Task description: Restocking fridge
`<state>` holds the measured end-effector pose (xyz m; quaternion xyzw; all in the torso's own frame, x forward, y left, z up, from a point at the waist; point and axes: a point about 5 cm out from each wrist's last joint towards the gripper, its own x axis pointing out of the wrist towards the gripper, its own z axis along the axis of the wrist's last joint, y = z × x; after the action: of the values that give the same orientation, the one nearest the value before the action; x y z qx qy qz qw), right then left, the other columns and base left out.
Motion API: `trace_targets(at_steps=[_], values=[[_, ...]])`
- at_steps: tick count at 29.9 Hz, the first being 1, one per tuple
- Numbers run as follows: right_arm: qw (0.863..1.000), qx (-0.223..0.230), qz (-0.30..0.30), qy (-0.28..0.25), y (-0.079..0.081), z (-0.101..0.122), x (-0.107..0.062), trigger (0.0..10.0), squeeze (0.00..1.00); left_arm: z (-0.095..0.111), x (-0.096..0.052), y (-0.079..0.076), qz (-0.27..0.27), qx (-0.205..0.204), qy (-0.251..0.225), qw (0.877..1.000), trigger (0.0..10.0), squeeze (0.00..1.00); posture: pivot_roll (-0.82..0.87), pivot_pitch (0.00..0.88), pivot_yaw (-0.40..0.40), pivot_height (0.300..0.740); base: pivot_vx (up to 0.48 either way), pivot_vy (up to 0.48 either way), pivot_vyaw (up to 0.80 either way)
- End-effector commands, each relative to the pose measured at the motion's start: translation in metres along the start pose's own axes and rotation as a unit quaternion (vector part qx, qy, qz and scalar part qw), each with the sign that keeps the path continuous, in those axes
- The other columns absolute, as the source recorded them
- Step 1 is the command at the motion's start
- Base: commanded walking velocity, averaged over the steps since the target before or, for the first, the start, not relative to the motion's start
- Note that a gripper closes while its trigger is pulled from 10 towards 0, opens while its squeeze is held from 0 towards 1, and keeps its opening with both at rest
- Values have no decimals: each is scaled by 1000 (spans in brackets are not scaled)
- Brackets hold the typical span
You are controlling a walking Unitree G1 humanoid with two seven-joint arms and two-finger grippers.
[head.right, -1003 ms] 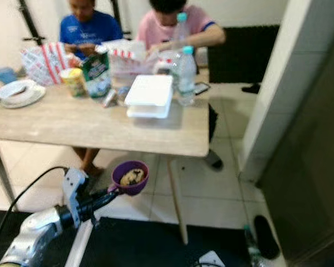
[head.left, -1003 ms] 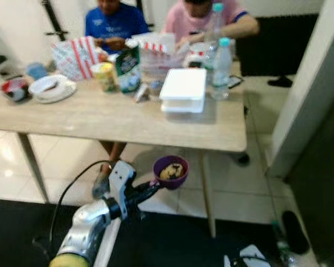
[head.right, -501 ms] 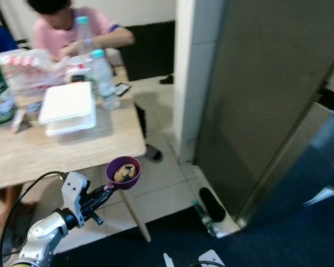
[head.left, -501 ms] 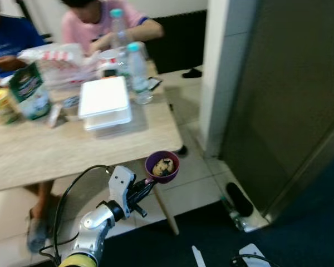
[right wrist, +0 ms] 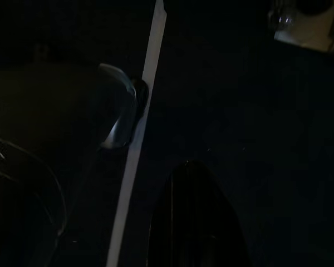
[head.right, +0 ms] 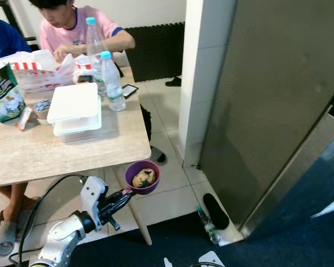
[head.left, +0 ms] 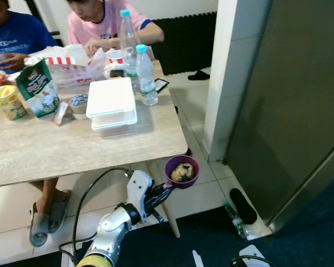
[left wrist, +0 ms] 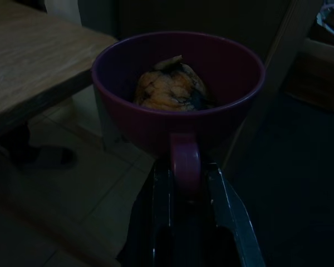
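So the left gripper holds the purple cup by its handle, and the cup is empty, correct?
Not empty. The left gripper does hold the purple cup by its handle, but the left wrist view shows a piece of food inside it.

Small round purple plastic cup (head.left: 181, 171) with a side handle sits upright in mid-air, low centre of the head view, handle pointing to seven o'clock. Inside, a browned, lumpy piece of food (left wrist: 170, 87) fills the bottom.
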<state>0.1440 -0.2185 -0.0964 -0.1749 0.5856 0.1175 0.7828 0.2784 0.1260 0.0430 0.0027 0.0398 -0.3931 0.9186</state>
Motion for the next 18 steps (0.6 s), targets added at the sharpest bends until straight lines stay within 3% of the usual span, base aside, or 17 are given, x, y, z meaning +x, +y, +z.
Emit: trace_targets(at_steps=[1,18], values=[[1000,6,-2,-7,1,0,0,10000,0,11,11,-7,-22,15,-26,999,10000,0,2,19,54,740,0,-428,0],[1000,10,-3,-9,2,1,0,10000,0,18,20,-15,-56,21,-41,997,10000,0,1,19,62,740,0,-426,0]])
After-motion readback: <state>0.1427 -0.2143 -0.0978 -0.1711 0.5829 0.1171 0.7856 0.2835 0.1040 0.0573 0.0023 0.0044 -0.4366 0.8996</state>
